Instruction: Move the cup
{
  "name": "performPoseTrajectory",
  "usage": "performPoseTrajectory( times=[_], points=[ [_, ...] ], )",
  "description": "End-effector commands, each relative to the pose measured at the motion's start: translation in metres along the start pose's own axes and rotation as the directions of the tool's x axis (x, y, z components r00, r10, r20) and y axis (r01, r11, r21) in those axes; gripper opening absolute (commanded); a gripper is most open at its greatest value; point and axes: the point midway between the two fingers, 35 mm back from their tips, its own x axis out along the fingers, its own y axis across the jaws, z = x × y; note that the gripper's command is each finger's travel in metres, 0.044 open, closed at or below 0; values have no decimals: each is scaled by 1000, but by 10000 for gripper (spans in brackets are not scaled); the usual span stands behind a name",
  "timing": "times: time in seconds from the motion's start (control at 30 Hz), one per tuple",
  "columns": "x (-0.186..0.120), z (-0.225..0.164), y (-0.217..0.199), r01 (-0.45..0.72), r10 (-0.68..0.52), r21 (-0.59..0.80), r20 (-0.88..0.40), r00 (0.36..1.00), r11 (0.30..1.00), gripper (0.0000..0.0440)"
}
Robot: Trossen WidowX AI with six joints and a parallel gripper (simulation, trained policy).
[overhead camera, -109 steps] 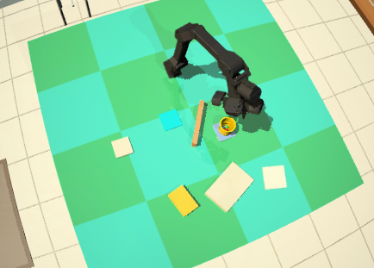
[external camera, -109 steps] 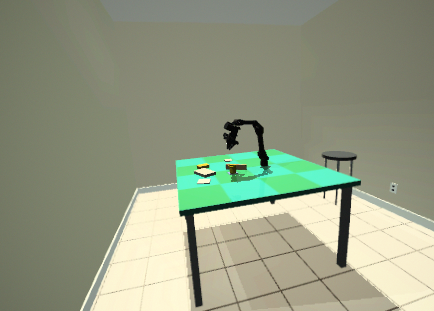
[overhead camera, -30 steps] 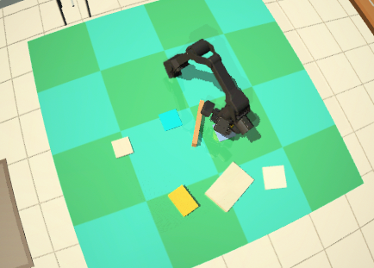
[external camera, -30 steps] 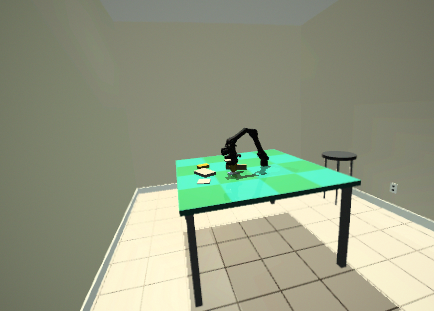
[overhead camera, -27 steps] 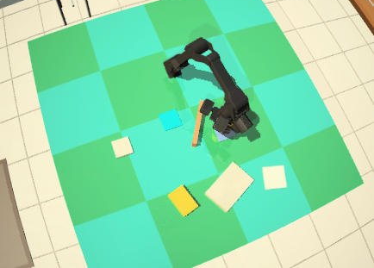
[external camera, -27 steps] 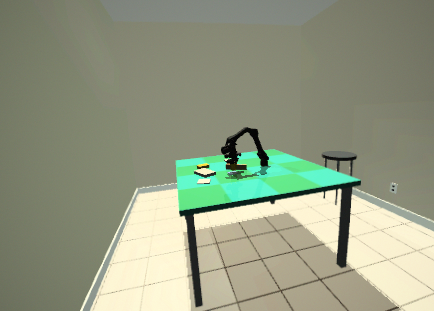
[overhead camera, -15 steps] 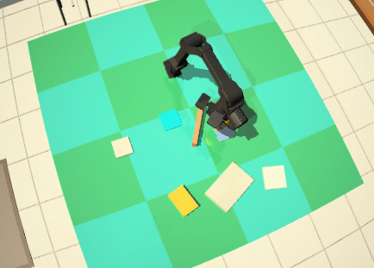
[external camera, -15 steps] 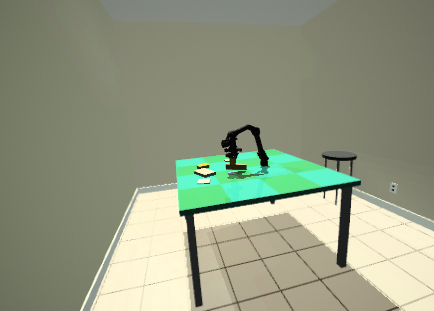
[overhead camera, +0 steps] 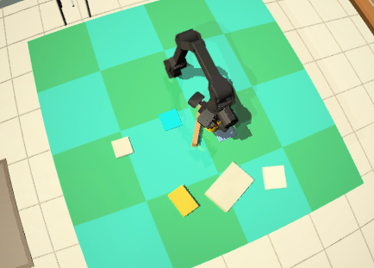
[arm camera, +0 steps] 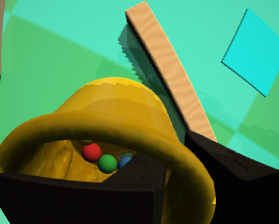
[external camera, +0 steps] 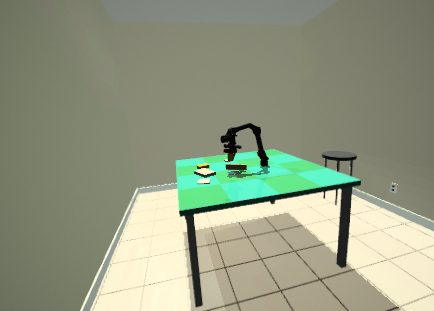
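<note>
The yellow cup (overhead camera: 215,127) (external camera: 230,157) (arm camera: 115,97) hangs above the table in my gripper (arm camera: 174,140) (external camera: 230,151). The gripper is shut on the cup's wall, one finger inside the rim and one outside. The cup looks tipped in the wrist view. Inside it show a red marble (arm camera: 91,152), a green marble (arm camera: 107,163) and a partly hidden blue marble (arm camera: 124,162); the rest of the inside is hidden. The pale blue pad (overhead camera: 226,135) lies below and beside the arm, partly covered. The cyan pad (overhead camera: 171,119) (arm camera: 255,52) lies beyond the wooden bar.
The wooden bar (overhead camera: 196,133) (external camera: 236,167) (arm camera: 170,65) stands between the two pads, close beside the cup. A cream slab (overhead camera: 229,186) (external camera: 205,172), a yellow block (overhead camera: 183,200) (external camera: 202,166) and two cream squares, one right (overhead camera: 274,177) and one left (overhead camera: 122,147), lie farther off.
</note>
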Motion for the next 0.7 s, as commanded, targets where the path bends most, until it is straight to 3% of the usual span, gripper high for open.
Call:
performPoseTrajectory(
  times=[0.0, 0.67],
  points=[
    [-2, 8, -5, -10, 10, 31, 10, 1000, 999, 0],
    [-3, 49, -43, -60, 51, 174, 55, 997, 983, 0]
  ],
)
